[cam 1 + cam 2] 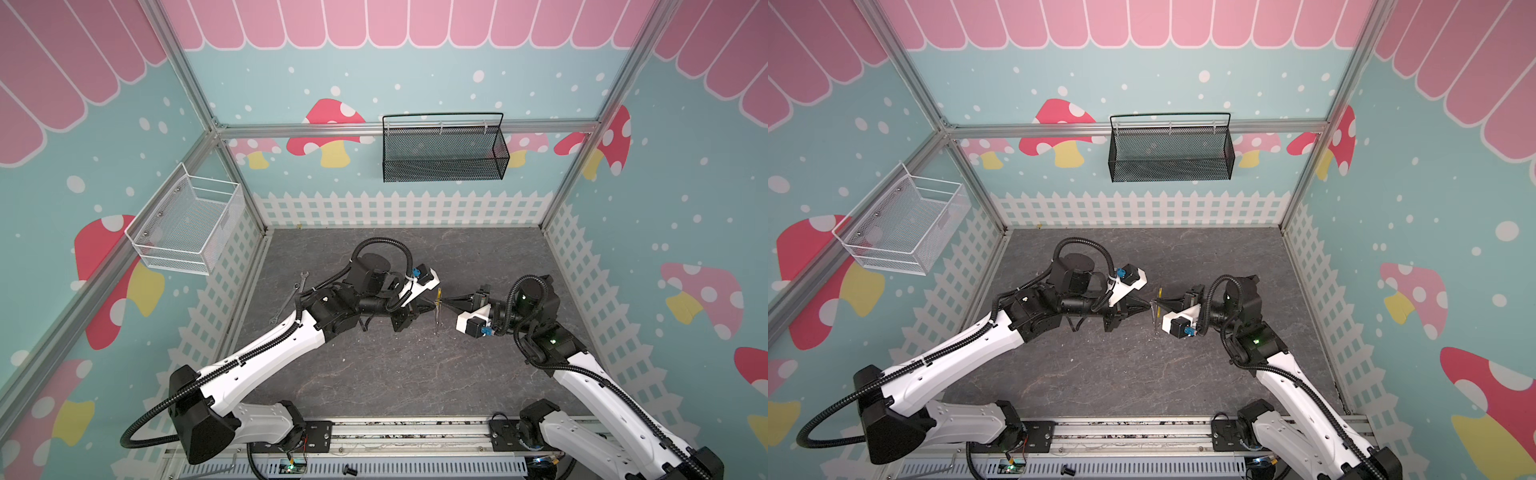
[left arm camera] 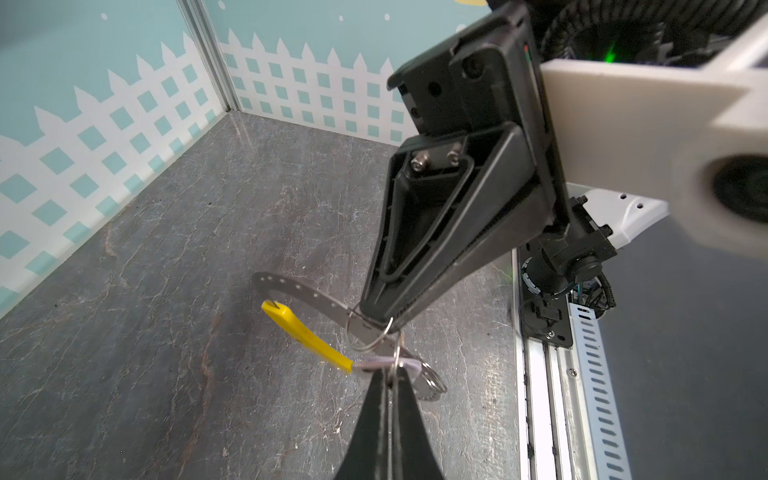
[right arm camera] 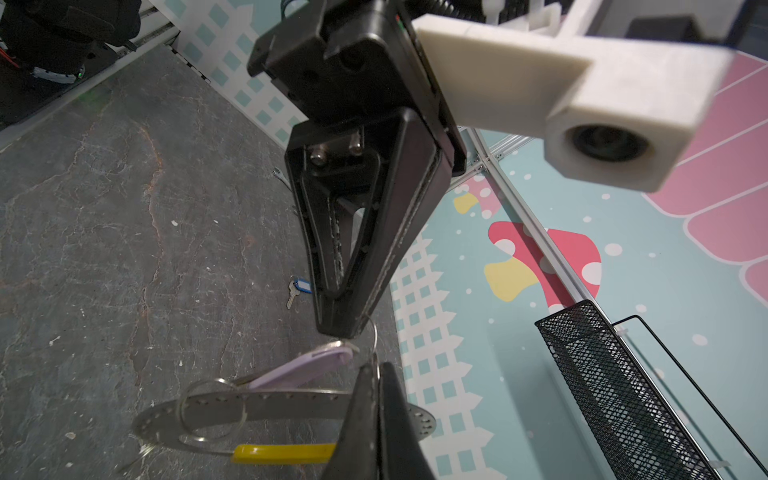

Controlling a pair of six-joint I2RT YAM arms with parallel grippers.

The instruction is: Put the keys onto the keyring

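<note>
At centre left of a top view, two wrenches (image 1: 286,304) lie on the bench (image 1: 374,374), apart from the work, with no evident part in it. The blue-tagged key (image 3: 296,290) also lies flat on the bench, not yet threaded. It is not seen in the top views. The left gripper (image 3: 341,328), reaching in from the left of both top views, is fully closed on the ring end of the lilac-tagged key (image 3: 307,365), leaving the tag free and the ring presented to the hoop. At frame centre, raised off the bench, is the keyring (image 2: 299,289), a perforated metal band with a yellow segment. The fully closed right gripper (image 2: 376,320) clamps the band, probably to brace it against threading force. A thin ring appears looped around the band, but whether it is fully on cannot be told.
</note>
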